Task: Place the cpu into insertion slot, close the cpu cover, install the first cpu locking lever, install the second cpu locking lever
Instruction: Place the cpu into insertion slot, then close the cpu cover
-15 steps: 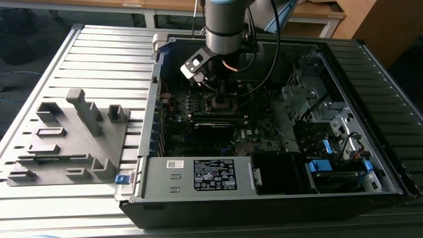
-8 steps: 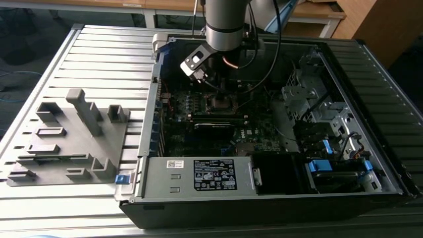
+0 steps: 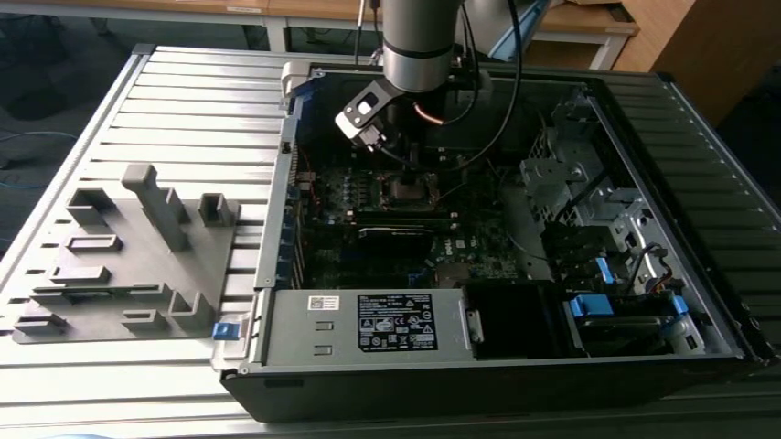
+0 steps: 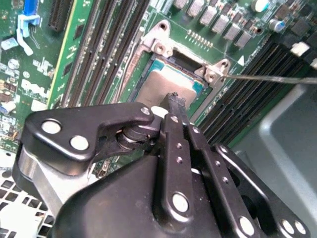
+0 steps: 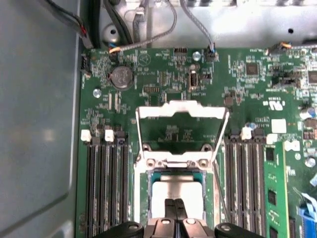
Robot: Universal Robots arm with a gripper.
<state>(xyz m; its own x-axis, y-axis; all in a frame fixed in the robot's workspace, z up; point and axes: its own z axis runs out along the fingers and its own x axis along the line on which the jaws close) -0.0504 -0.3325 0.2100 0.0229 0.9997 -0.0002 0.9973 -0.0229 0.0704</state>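
The cpu [image 5: 176, 190] lies flat in the insertion slot [image 5: 140, 198], its silver-grey top also plain in the second wrist view [image 4: 166, 83]. The cpu cover [image 5: 181, 108] stands flipped open beyond the slot, and green board shows through its window. My gripper [image 5: 173, 204] has its two black fingers pressed together, tips right over the cpu's top and seemingly touching it [image 4: 173, 99]. A thin locking lever [image 5: 219, 188] runs unlatched beside the slot, and it reaches away from the socket corner in the second wrist view [image 4: 267, 78]. In the exterior view the gripper [image 3: 409, 163] hangs over the socket [image 3: 409, 188].
Black memory slots [image 5: 104, 188] flank the socket on both sides. The open computer case [image 3: 720, 302] has a labelled power supply [image 3: 366, 322] at its near end. A grey fixture block [image 3: 134, 256] sits on the slatted table at the exterior view's left. Cables [image 5: 163, 29] run along the case wall.
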